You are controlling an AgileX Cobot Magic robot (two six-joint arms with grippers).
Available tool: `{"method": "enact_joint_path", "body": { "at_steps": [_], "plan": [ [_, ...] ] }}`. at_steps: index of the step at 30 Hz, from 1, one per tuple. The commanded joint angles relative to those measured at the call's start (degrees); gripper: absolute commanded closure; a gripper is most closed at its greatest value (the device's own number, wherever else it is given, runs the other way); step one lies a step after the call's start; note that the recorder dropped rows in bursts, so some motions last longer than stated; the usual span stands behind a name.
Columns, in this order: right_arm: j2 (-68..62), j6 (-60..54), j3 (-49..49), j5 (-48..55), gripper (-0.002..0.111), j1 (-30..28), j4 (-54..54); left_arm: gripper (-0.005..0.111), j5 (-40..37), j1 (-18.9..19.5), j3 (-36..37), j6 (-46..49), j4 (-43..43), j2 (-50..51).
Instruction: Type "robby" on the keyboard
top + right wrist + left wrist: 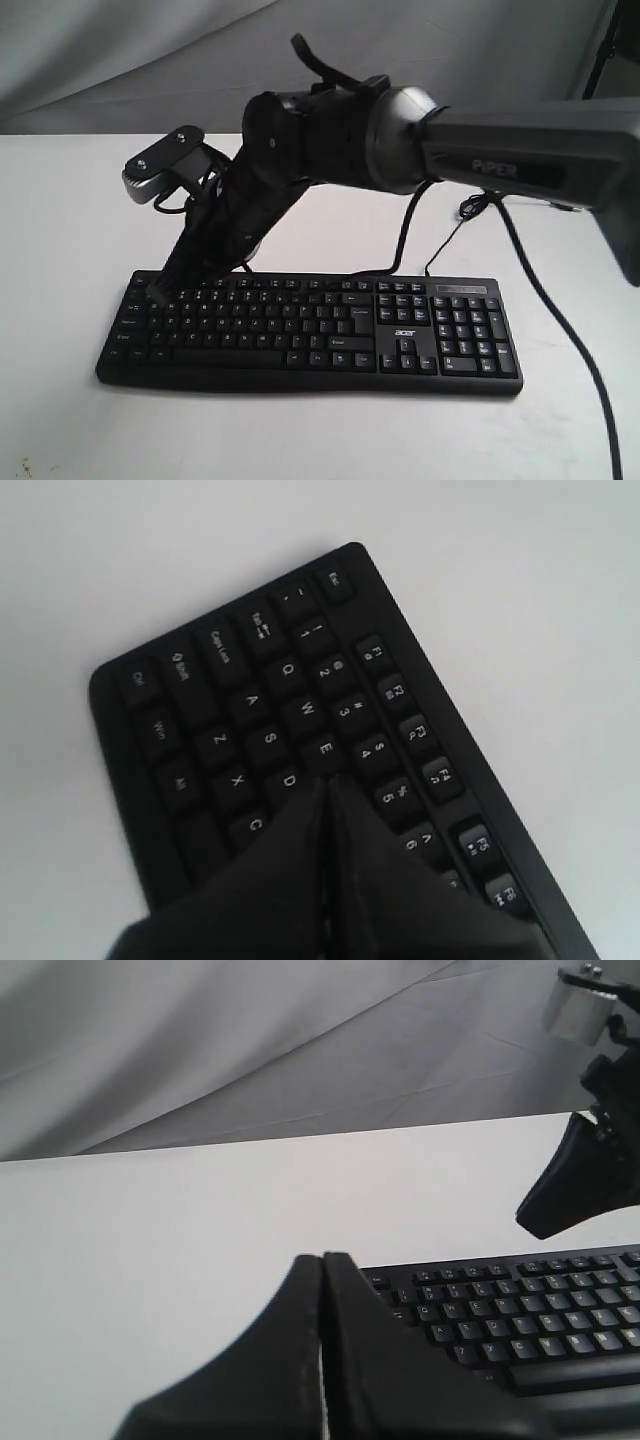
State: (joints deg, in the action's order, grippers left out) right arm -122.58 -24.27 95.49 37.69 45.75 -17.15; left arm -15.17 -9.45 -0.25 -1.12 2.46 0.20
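Note:
The black keyboard (300, 335) lies flat on the white table, its number pad and acer logo at the right. My right gripper (160, 288) reaches across to the keyboard's left end and is shut with nothing held. In the right wrist view the right gripper (328, 780) points at the keyboard (230, 710) just past the E key, hiding the key beside it. From the left wrist view the right gripper (535, 1222) hangs a little above the keyboard (520, 1310). My left gripper (322, 1257) is shut and empty, held up away from the keyboard; the exterior view does not show it.
A thin black cable (565, 330) runs from behind the keyboard down past its right end. The right arm's bulky body (400, 140) spans the space above the keyboard. Grey cloth (200, 1040) hangs behind the table (70, 220).

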Motion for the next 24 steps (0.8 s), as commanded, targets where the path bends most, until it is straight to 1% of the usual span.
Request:
{"method": "enact_joint_path", "body": {
  "at_steps": [1, 4, 12, 17, 24],
  "plan": [
    [-1.5, 0.3, 0.3, -5.3, 0.108, 0.2, -0.8, 0.107, 0.4, -0.4, 0.2, -0.2, 0.3, -0.2],
    [-1.8, 0.3, 0.2, -6.1, 0.108, 0.7, -1.8, 0.107, 0.4, -0.4, 0.2, -0.2, 0.3, -0.2],
    [-1.9, 0.2, -5.9, -12.9, 0.108, 1.0, -3.1, 0.107, 0.4, -0.4, 0.2, -0.2, 0.3, -0.2],
    [-1.9, 0.1, -7.0, -16.3, 0.108, 1.0, -3.1, 0.107, 0.4, -0.4, 0.2, -0.2, 0.3, -0.2],
    [-4.2, 0.1, -6.7, -15.8, 0.108, 1.0, -3.5, 0.107, 0.4, -0.4, 0.2, -0.2, 0.3, -0.2]
  ]
}}
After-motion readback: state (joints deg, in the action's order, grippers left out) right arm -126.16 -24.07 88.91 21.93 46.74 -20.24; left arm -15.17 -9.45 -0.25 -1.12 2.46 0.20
